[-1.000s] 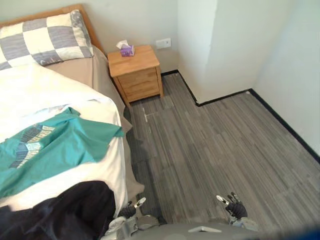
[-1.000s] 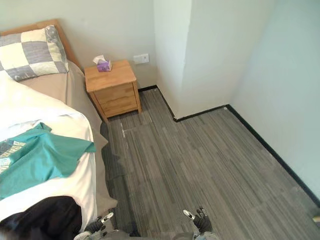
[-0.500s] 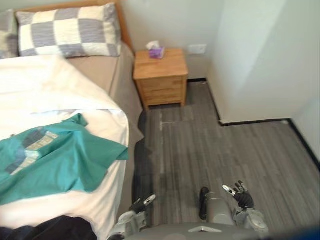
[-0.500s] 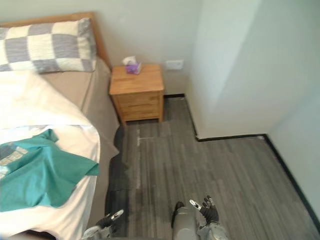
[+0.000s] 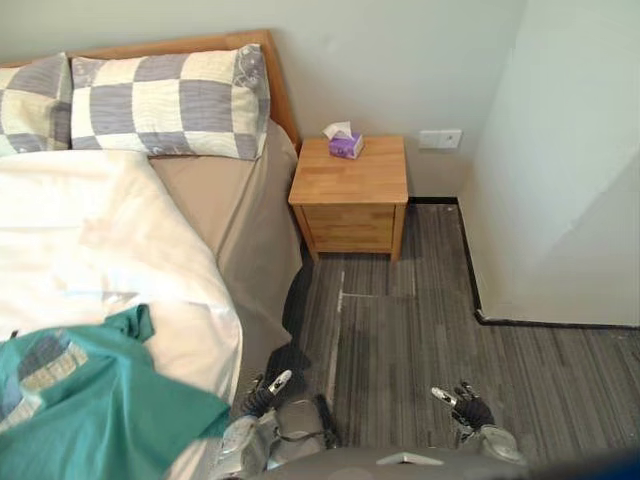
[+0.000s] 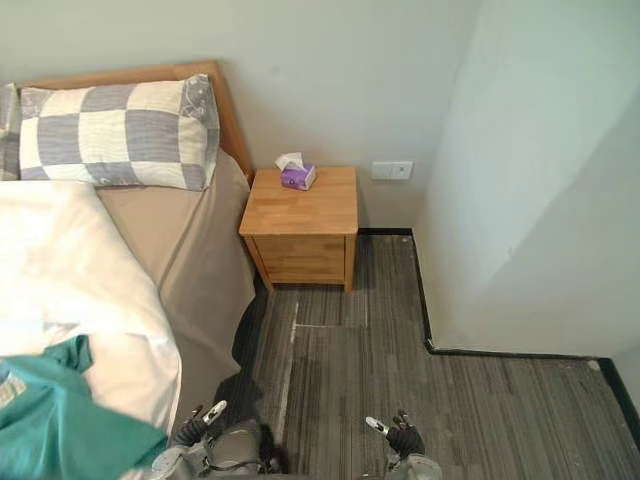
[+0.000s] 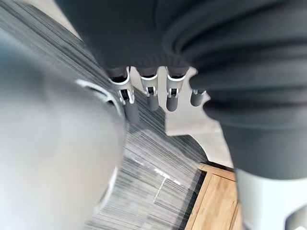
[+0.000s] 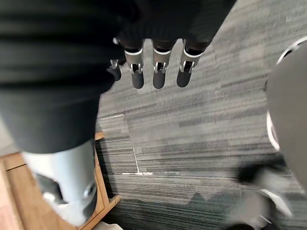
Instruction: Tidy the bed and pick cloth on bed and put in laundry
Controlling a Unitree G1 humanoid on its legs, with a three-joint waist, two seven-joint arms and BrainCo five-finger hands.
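Far left, low on bed (image 5: 262,232): teal cloth (image 5: 95,415), crumpled, w/ grey-and-cream print patch, lying over near end of white duvet (image 5: 90,240). Both hands clear of it.

Up top, against wooden headboard (image 5: 180,45): 2 checked pillows (image 5: 170,100), side by side, grey and cream squares. Right of duvet: bare tan sheet (image 5: 215,185), draped down bed's side toward grey plank floor (image 5: 420,320).

Bottom, centre-left: L hand (image 5: 258,395), low beside bed's edge, near cloth but apart from it. In L wrist view: fingers (image 7: 151,100) straight, hanging loose, slightly apart, nothing in them, floor beyond.

Mid: wooden nightstand (image 5: 355,190), close beside bed's head end, back to wall (image 5: 570,150). On its back-left corner: purple tissue box (image 5: 346,146), white tissue sticking up. On wall just right of nightstand: white socket plate (image 5: 440,139).

Bottom right: R hand (image 5: 468,408), over floor, well apart from bed and cloth. In R wrist view: fingers (image 8: 158,76) straight, in a row w/ small gaps, holding nothing, floor past them.

Far right: pale wall corner jutting into room.
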